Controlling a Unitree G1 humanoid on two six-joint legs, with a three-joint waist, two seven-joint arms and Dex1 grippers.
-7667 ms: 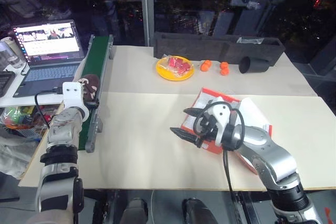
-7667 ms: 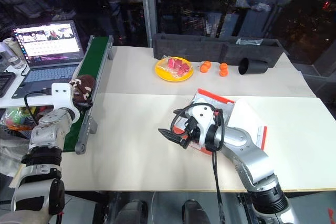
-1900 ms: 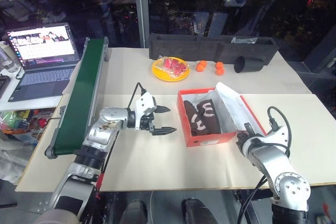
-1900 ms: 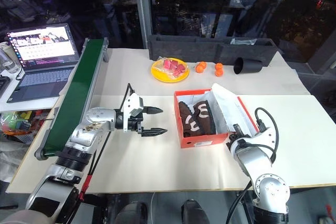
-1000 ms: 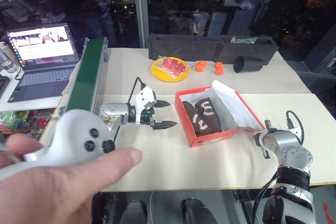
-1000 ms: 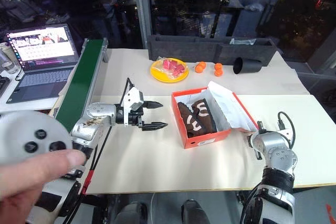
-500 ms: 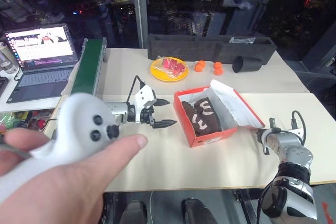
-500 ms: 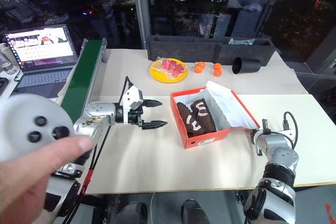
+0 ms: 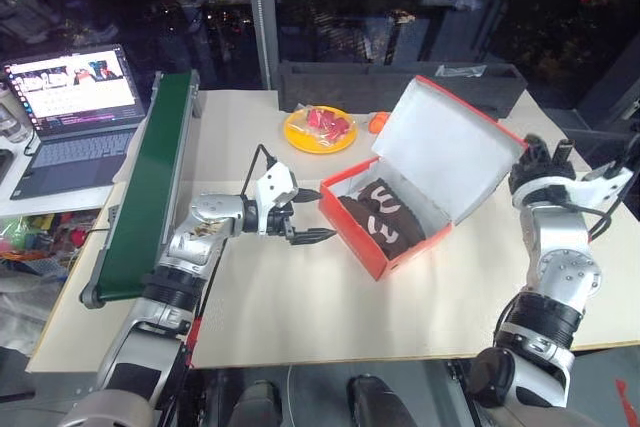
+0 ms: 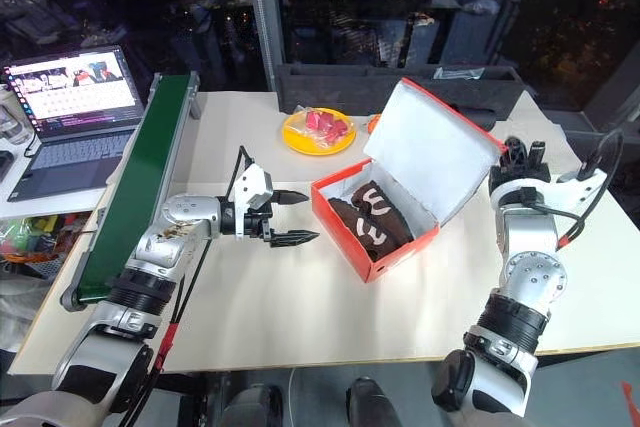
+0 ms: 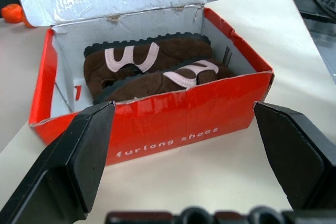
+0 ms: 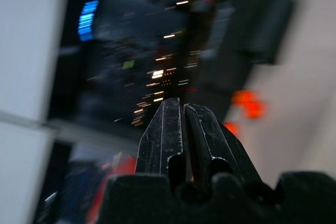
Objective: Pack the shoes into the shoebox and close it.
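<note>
The red shoebox (image 9: 383, 250) stands mid-table with its white-lined lid (image 9: 445, 152) tilted up over its far right side. Both dark brown shoes (image 9: 385, 217) with pale markings lie side by side inside, seen also as the shoes (image 11: 152, 69) behind the box's front wall (image 11: 173, 129). My left gripper (image 9: 310, 215) hovers open just left of the box, pointing at it, nothing between its fingers. My right gripper (image 10: 520, 152) is raised and shut beside the lid's upper right edge; whether it touches the lid I cannot tell. Its closed fingertips (image 12: 181, 103) point level toward the back of the table.
A green conveyor (image 9: 150, 177) runs along the table's left side, with a laptop (image 9: 75, 97) beyond it. At the back sit a yellow plate (image 9: 318, 129), an orange fruit (image 9: 378, 122) and a long dark grey tray (image 9: 330, 82).
The lid has swung up from lying flat to the right, and my right gripper rose beside it. The box turned slightly. A person's hand with a controller has left the view.
</note>
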